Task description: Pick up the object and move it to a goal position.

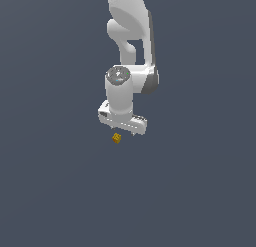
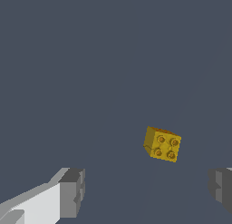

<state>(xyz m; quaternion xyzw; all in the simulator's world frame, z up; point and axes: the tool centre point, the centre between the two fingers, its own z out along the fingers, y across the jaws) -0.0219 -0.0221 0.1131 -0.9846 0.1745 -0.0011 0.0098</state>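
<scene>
Grey void — block (image 2: pixel 162 144) seemingly below hand (image 2: pixel 147 191)

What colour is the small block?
Yellow-orange, with four darker round studs on one face; clearest in the wrist view.

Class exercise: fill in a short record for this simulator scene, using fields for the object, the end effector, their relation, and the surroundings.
object: small yellow-orange block, four studs on one face
end effector: white, fingers spread wide apart, nothing held
relation: block lies apart from both fingers, nearer one of them; it sits just below the end effector in the exterior view
surroundings: plain dark grey surface
</scene>
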